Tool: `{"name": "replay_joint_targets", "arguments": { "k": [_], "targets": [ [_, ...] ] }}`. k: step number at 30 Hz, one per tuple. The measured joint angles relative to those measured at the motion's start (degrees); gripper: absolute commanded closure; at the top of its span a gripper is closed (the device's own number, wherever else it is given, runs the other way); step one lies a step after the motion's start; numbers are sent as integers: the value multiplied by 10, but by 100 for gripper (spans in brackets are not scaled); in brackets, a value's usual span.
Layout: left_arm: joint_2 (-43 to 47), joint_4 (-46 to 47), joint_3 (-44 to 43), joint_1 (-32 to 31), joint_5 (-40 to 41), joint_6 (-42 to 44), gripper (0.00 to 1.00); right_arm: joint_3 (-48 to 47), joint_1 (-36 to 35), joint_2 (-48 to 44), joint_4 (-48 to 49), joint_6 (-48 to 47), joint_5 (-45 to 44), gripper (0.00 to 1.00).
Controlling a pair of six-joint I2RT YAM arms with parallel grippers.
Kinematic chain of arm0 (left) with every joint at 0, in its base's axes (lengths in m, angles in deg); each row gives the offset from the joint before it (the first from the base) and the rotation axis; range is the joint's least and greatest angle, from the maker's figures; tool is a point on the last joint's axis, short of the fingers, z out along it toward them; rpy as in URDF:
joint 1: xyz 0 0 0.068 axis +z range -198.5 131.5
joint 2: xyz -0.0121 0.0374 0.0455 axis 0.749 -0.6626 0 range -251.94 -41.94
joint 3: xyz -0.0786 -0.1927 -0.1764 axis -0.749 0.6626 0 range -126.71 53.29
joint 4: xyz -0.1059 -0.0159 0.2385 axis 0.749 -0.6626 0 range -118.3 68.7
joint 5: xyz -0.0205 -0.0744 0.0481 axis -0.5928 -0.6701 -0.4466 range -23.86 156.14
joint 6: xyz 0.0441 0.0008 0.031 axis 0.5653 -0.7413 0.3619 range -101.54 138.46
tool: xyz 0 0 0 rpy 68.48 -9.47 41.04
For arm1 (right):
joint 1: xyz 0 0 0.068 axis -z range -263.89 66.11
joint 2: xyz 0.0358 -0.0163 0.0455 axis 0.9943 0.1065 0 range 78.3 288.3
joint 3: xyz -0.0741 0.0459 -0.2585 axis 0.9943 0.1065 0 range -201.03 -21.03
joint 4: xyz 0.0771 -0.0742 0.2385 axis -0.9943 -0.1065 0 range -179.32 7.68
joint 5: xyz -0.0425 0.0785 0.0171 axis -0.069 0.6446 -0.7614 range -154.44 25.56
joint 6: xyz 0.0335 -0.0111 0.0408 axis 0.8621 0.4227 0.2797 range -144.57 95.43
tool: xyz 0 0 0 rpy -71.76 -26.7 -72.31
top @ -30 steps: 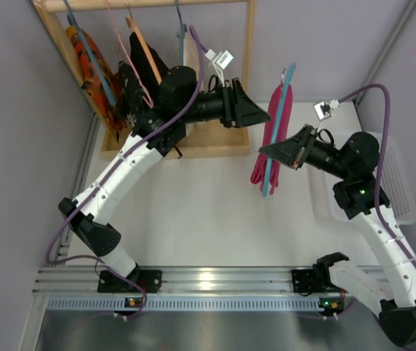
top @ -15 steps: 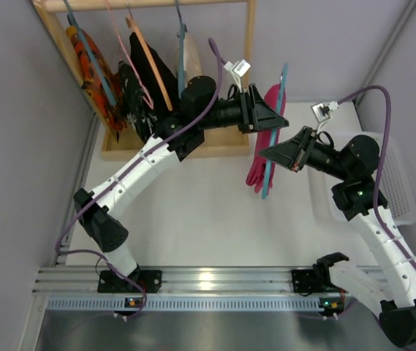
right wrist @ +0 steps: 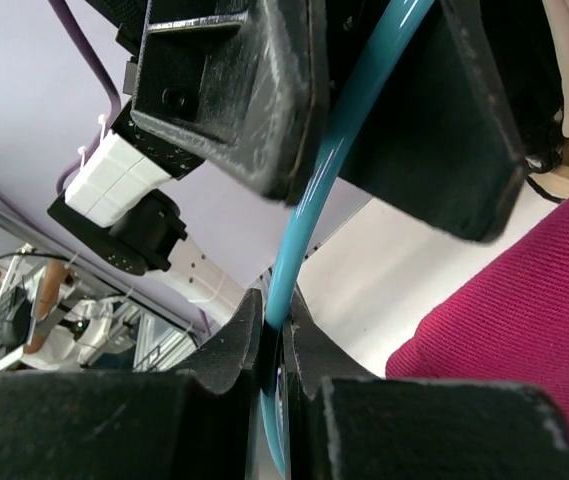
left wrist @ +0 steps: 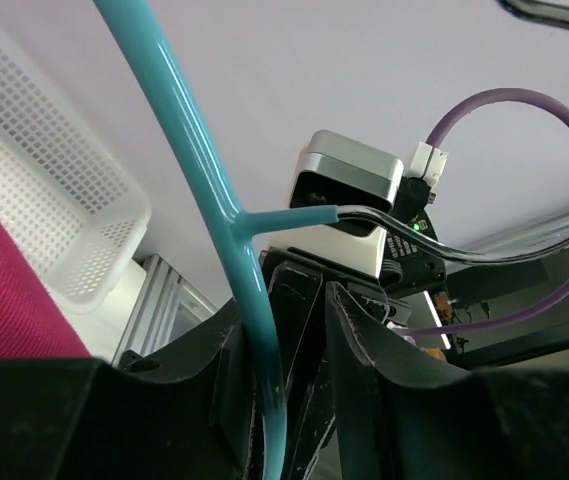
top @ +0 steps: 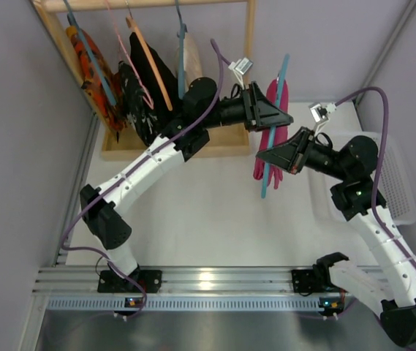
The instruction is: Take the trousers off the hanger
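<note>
Clamps the teal hanger [right wrist: 309,200], bearing draped magenta trousers [right wrist: 524,300], in the jaws of the right gripper [right wrist: 272,325], aloft over the worktop [top: 193,197]; straddles its rod with the left gripper [left wrist: 284,312], jaws apart, seemingly not touching.

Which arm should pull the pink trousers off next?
Right. The right gripper is shut on the teal hanger, steadying it. The left gripper is open, straddling the hanger beside the trousers, closing to grab the hanger.

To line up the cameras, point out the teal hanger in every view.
Top external: teal hanger, upper right of centre, near-vertical.
Left wrist: teal hanger, diagonal from top left to bottom centre.
Right wrist: teal hanger, curving down the centre.
Shared landmark: magenta trousers.
</note>
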Motion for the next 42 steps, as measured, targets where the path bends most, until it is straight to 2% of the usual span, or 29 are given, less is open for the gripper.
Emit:
{"name": "replay_joint_targets", "arguments": {
  "k": [2,3,4,7,8,9,10,11,13,15,18,23,31,37,42],
  "targets": [
    [0,6,4,-4,-1,-9,71,0,-2,1,0,-7,5,100],
    [0,8,7,-5,0,-13,81,0,-3,1,0,-9,6,100],
    [0,9,10,-5,1,-15,98,0,-4,1,0,-12,7,100],
    [0,20,20,-7,2,-29,100,0,-5,3,-2,-23,11,99],
    [0,23,22,-7,2,-32,100,0,-5,3,-2,-27,9,93],
    [0,24,23,-6,2,-33,100,0,-5,3,-4,-31,8,66],
    [0,24,24,-6,2,-35,100,0,-5,3,-8,-36,8,51],
    [0,20,26,-6,1,-39,100,-1,-5,3,-5,-54,7,27],
    [0,7,29,-7,1,-47,100,-9,-7,0,-12,-94,4,14],
    [0,-11,30,-6,0,-58,100,-17,-6,-13,-32,-135,-6,9],
    [0,-29,30,-3,-3,-70,100,-16,14,-47,-56,-181,-23,7],
    [0,-31,30,-1,-3,-71,100,7,87,-115,-70,-250,-46,6],
    [0,-38,18,2,-3,-77,100,136,107,-186,-78,-359,-71,6],
    [-5,-39,2,2,-1,-78,100,162,86,-173,-76,-404,-100,8],
    [-20,-40,-1,3,4,-78,100,165,-8,-154,-64,-441,-138,9]
  ]
}}
